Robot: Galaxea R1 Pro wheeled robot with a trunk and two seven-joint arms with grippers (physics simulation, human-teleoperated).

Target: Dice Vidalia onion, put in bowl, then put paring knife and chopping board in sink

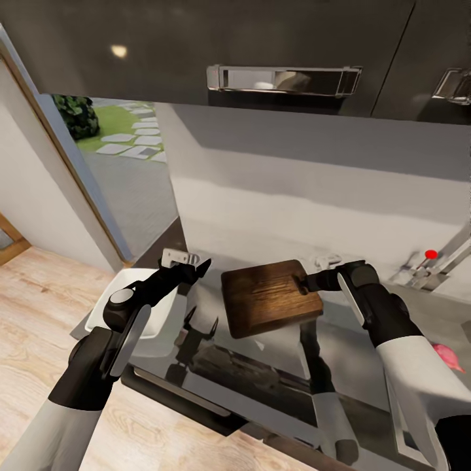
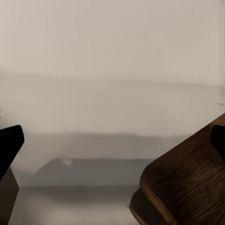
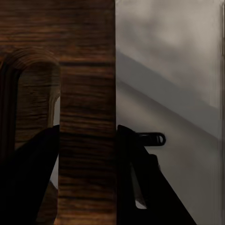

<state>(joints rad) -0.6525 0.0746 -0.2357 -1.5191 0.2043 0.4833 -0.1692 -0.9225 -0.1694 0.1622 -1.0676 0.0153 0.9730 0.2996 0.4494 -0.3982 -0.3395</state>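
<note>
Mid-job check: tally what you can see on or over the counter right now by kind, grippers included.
Chopping board: 1
Bowl: 1
Tap: 1
Pinkish-red lump at the picture's right edge, likely the onion: 1
Grippers: 2, left gripper, right gripper
Total: 6

left fingers [image 1: 193, 269] spread, right fingers [image 1: 305, 282] clamped

Grained wooden chopping board [image 1: 269, 297], glossy countertop [image 1: 366, 366]
</note>
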